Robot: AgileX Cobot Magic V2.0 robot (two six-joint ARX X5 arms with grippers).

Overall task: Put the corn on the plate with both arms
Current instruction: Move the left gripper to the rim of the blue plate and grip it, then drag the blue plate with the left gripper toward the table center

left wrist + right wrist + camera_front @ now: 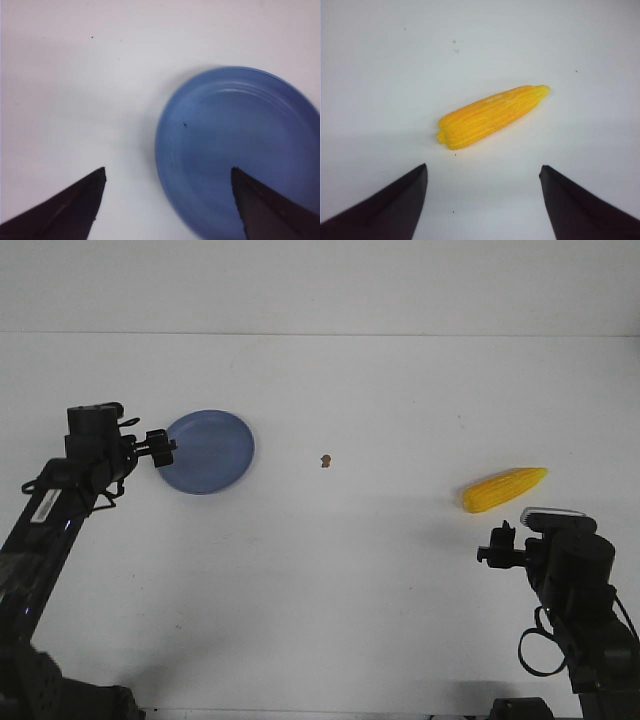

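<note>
The periwinkle-blue plate (210,451) lies on the white table at the left; it also shows in the left wrist view (240,150). My left gripper (163,447) is open at the plate's left rim; in the left wrist view (167,175) one finger is over the plate and the other over bare table. The yellow-orange corn (504,488) lies on the table at the right, its point to the right. My right gripper (497,553) is open and empty, a little nearer to me than the corn, which lies ahead of the fingers in the right wrist view (492,116).
A tiny brown speck (325,460) lies on the table between plate and corn. The table's far edge (320,334) runs across the back.
</note>
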